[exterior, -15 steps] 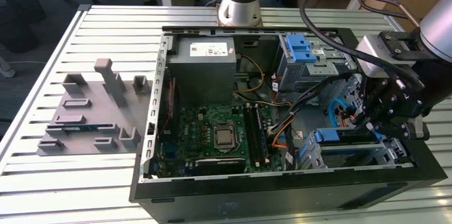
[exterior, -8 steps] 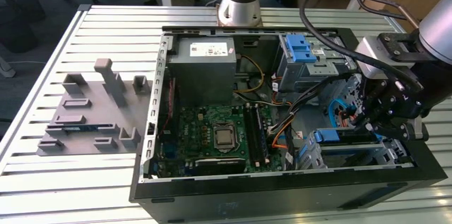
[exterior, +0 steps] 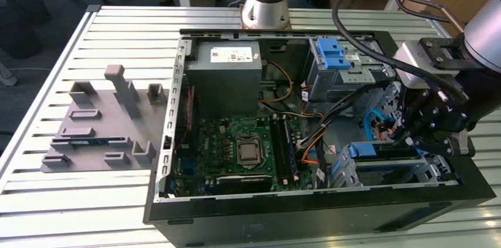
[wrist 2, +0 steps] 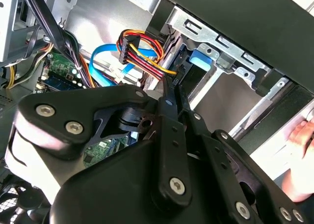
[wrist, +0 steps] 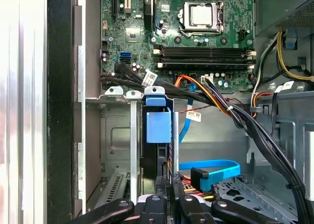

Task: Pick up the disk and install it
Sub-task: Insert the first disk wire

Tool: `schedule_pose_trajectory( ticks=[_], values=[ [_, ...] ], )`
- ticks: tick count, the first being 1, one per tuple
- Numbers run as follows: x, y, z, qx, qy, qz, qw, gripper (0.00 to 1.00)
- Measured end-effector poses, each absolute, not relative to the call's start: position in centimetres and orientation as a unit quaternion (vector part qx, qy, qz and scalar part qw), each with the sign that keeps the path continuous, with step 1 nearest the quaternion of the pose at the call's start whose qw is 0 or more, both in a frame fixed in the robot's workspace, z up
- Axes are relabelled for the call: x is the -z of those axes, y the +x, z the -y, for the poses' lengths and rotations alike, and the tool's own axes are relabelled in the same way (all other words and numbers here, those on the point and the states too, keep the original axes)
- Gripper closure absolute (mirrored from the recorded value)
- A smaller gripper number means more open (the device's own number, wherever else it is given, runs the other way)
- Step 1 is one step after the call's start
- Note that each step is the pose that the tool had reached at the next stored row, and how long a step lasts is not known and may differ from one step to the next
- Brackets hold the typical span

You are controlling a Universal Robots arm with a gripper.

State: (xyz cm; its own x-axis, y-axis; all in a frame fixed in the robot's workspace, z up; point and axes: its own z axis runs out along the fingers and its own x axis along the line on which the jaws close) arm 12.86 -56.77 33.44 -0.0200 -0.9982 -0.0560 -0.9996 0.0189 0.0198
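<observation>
We see one gripper [exterior: 426, 128] at the exterior view's right, down inside one open PC case [exterior: 313, 213]. Its fingers [wrist: 169, 197] are pinched nearly shut on one disk [wrist: 158, 135], standing on edge in the drive cage [wrist: 115, 135]. Beyond it: one motherboard [wrist: 196, 47], one CPU socket [wrist: 202, 15].

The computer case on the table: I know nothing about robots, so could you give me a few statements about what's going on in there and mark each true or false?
1. The computer case lies open, its circuit board showing. True.
2. The gripper hovers over the grey plastic holder. False: it is down at the drive bay, at the exterior view's right.
3. The disk stands on edge in a bay slot, a blue tab on its end. True.
4. The processor socket carries a fan. False: it is bare.
5. A hand shows beside the case in the second wrist view. True.
</observation>
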Motion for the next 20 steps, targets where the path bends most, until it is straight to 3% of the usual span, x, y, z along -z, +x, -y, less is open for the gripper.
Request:
schedule_pose_trajectory(
  ticks=[16,19,20],
  values=[
    [-33.00,12.92,56.79,-0.027,-0.700,-0.714,0.012,0.84],
    [-32.97,12.93,56.79,-0.028,-0.700,-0.714,0.012,0.83],
    [-32.98,12.94,56.79,-0.028,-0.700,-0.714,0.012,0.76]
  ],
)
